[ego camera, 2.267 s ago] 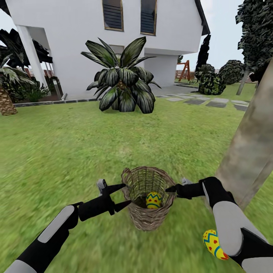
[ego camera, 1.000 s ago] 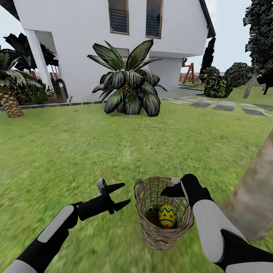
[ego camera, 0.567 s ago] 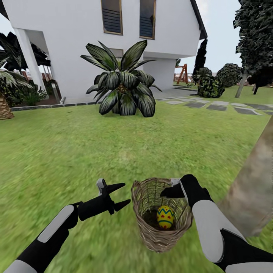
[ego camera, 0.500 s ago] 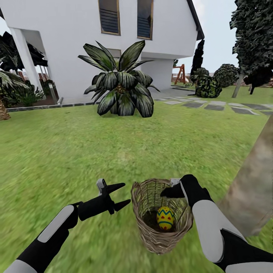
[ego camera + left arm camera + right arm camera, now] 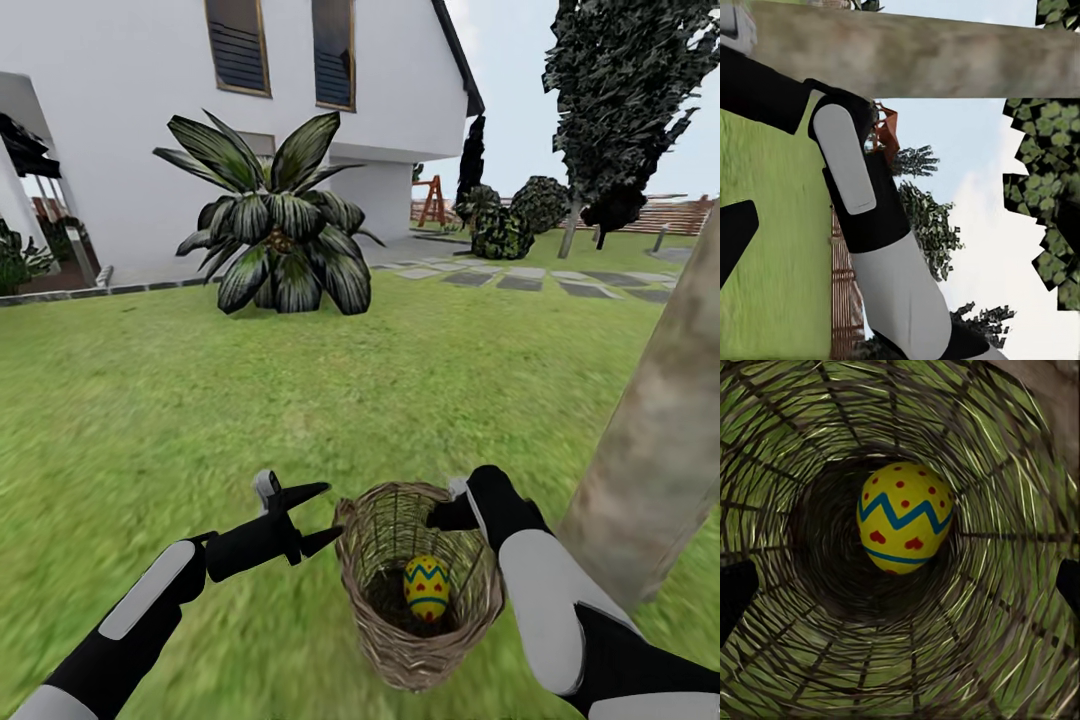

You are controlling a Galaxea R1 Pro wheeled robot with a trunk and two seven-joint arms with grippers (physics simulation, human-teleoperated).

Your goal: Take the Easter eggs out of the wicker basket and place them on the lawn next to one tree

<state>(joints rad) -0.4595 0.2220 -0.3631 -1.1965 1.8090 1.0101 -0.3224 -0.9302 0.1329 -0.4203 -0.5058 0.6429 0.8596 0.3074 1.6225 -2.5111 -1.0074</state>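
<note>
One Easter egg (image 5: pixel 427 588) lies at the bottom of the wicker basket (image 5: pixel 400 655), which stands on the lawn (image 5: pixel 200 420) just beside the tree (image 5: pixel 655 440). Right pincer (image 5: pixel 455 503) sits released above the basket mouth; left pincer (image 5: pixel 315 517) hangs released just beside the rim

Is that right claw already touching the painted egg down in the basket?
Apart. In the right wrist view the Easter egg sits deep in the wicker basket, with bare weave between it and the right gripper's dark fingertips at the picture's edges.
</note>
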